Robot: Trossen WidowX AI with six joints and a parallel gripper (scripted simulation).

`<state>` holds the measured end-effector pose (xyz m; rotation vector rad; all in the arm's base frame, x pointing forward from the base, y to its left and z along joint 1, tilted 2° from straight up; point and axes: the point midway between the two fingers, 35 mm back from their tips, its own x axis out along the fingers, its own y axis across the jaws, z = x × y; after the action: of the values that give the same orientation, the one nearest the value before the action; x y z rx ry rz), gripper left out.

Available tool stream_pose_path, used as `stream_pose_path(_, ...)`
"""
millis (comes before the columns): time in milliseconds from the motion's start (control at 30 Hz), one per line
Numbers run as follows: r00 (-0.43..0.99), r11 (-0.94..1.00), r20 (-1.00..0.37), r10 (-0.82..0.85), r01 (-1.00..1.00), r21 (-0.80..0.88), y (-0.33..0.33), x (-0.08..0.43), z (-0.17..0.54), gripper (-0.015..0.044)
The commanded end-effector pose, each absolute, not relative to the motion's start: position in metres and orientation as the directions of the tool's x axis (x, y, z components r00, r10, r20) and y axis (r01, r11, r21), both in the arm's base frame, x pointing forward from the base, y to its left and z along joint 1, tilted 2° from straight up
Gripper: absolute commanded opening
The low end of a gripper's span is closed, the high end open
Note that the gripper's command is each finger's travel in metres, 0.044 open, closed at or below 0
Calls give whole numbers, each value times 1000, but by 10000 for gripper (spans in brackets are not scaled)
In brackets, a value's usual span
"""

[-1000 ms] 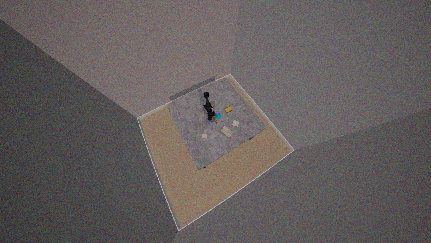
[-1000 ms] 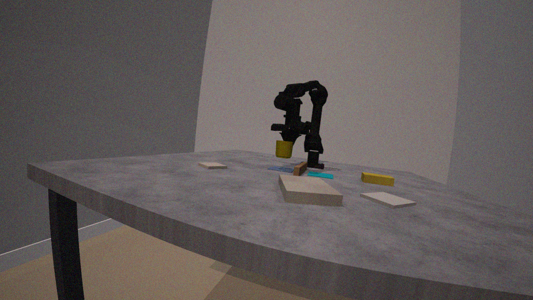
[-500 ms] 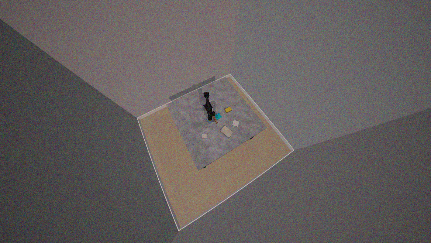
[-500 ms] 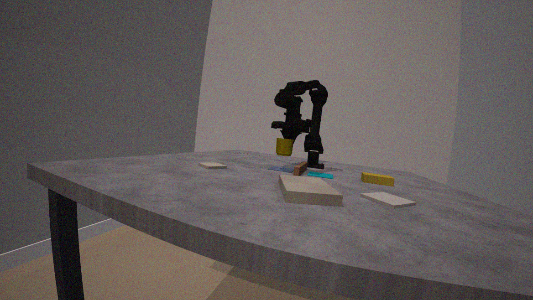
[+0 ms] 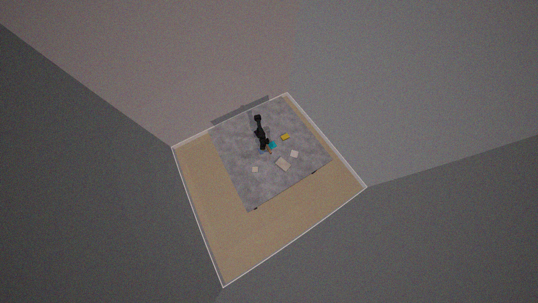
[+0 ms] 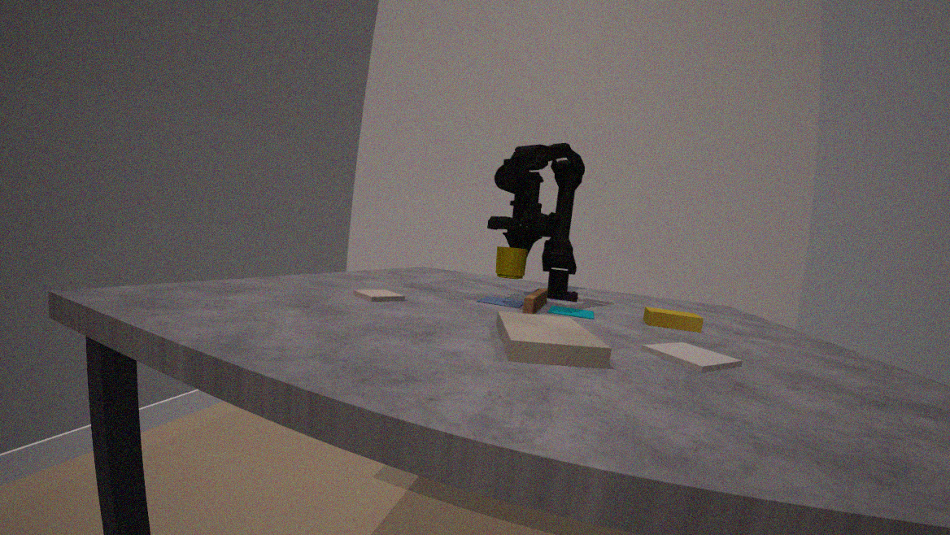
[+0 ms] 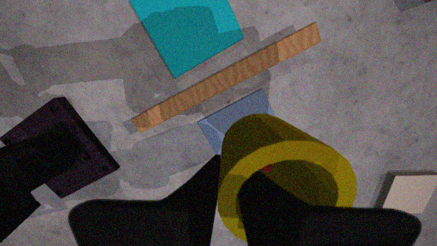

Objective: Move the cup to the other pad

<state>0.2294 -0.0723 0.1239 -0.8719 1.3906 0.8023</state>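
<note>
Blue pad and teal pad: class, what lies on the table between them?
A wooden bar lies between the blue pad and the teal pad, running across the gap. The wrist view shows it best.

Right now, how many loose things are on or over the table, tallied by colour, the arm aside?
Yellow: 2, the cup and a block
Beige slabs: 3
Blue pad: 1
Teal pad: 1
Wooden bar: 1
Total: 8
</note>
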Motion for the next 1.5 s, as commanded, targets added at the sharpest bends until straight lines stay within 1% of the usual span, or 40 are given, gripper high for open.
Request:
stream_pose_path(0,29,476,-999,-32,-879,-41,-66,229,124,0)
stream_pose_path(1467,28,478,-999,-26,-878,-37,8,229,124,0)
